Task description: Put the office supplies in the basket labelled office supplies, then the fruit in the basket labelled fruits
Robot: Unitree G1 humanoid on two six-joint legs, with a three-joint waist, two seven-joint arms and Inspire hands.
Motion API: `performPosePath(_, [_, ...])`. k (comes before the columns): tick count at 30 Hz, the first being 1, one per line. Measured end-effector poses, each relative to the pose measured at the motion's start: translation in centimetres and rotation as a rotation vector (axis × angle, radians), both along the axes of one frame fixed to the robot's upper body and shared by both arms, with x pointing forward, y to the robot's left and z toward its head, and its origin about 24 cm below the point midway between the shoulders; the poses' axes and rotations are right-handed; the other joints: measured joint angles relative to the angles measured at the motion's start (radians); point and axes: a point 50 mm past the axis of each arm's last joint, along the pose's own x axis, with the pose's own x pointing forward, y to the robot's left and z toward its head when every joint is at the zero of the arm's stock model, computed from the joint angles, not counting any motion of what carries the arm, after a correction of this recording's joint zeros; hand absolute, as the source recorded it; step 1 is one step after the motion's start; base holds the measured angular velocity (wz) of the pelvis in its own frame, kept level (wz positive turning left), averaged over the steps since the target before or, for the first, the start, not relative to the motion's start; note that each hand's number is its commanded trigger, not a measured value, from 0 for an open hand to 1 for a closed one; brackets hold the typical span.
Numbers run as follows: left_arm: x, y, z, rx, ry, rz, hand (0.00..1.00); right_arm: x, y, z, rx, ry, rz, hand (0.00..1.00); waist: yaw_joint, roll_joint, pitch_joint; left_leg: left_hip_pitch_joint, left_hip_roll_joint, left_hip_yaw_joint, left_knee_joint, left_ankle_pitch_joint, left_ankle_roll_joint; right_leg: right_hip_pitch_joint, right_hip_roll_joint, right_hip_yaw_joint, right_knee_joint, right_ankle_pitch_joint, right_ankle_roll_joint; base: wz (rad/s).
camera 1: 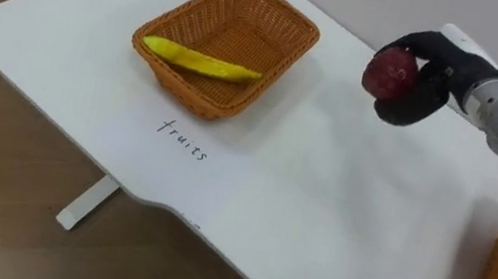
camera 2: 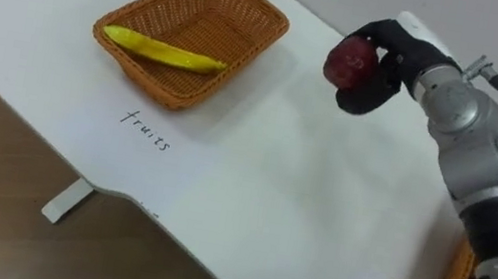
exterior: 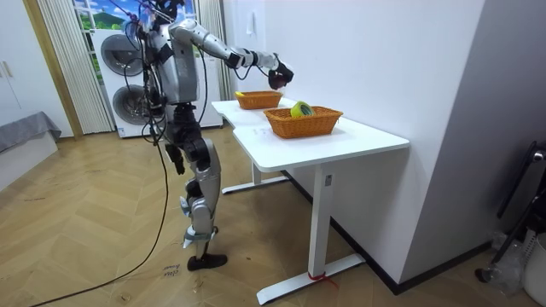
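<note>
Left eye view: the right hand [camera 1: 421, 95] curls its fingers round a red apple [camera 1: 390, 74] above the white table [camera 1: 318, 212]. Left of the fingers sits the fruit basket [camera 1: 198, 93], holding a banana [camera 1: 201, 61].

A white bench [exterior: 358, 143] stands on a wooden plank floor [exterior: 85, 230] against a white wall [exterior: 401, 60] on the room view's right. In the eye views its white foot [camera 1: 86, 204] reaches over the boards at the near left, and a handwritten label [camera 1: 183, 139] lies on its top near the front edge. At the far left of the room view, two front-loading washing machines [exterior: 117, 53] are stacked one on the other beside pale vertical blinds [exterior: 58, 60], and a low grey cushioned seat [exterior: 26, 132] sits at the left edge.
</note>
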Motion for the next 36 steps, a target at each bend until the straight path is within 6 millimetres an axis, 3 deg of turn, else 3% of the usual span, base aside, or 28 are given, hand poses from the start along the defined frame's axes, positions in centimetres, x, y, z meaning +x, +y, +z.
performPosePath(7, [-1.1, -0.2, -0.1, -0.007, 0.006, 0.05, 0.0, -0.8, 2.3, 2.0, -0.103, -0.078, 0.099, 1.0, -0.033, 0.003, -0.0037, 0.027, -0.014, -0.015, -0.003, 0.002, 0.004, 0.035, -0.008, -0.003, -0.001, -0.011, 0.009, 0.05])
performPosePath(15, [-1.6, 0.0, 0.0, -0.001, 0.015, 0.058, 0.0, -1.4, 3.8, 3.4, -0.103, -0.111, 0.179, 1.0, -0.032, -0.012, -0.0043, 0.05, -0.034, -0.049, -0.006, 0.004, 0.012, 0.071, -0.024, -0.039, -0.003, -0.029, 0.023, 0.15])
performPosePath(18, [-1.7, -0.1, 0.0, -0.004, 0.014, 0.066, 0.0, -1.4, 3.9, 3.4, -0.103, -0.093, 0.188, 1.0, -0.004, -0.016, 0.0042, 0.061, -0.034, -0.055, -0.008, 0.001, 0.016, 0.083, -0.026, -0.041, -0.003, -0.03, 0.026, 0.08])
performPosePath(26, [-2.7, -0.1, 0.0, -0.014, 0.031, 0.076, 0.0, -1.4, 4.7, 2.6, -0.097, -0.054, 0.185, 1.0, 0.058, -0.017, 0.013, 0.086, -0.037, -0.074, -0.029, -0.001, 0.017, 0.106, -0.025, -0.027, -0.001, -0.033, 0.032, 0.06])
performPosePath(28, [-2.6, 0.1, 0.1, -0.009, 0.029, 0.068, 0.0, -1.3, 4.8, 2.1, -0.102, -0.034, 0.181, 1.0, 0.082, -0.026, 0.0244, 0.1, -0.037, -0.076, -0.036, -0.001, 0.016, 0.115, -0.024, -0.035, -0.002, -0.034, 0.034, 0.05])
performPosePath(32, [-2.6, 0.3, 0.1, -0.007, 0.02, 0.077, 0.0, -1.2, 4.8, 1.0, -0.118, 0.01, 0.179, 1.0, 0.129, -0.046, 0.0252, 0.094, -0.037, -0.084, -0.033, -0.003, 0.014, 0.11, -0.022, -0.044, -0.002, -0.035, 0.035, 0.06])
performPosePath(36, [-2.5, 0.5, 0.3, -0.014, 0.006, 0.067, 0.0, -1.1, 4.8, 0.4, -0.115, 0.022, 0.167, 1.0, 0.159, -0.055, 0.0198, 0.09, -0.038, -0.104, -0.029, -0.003, 0.015, 0.114, -0.025, -0.06, -0.004, -0.035, 0.035, 0.14])
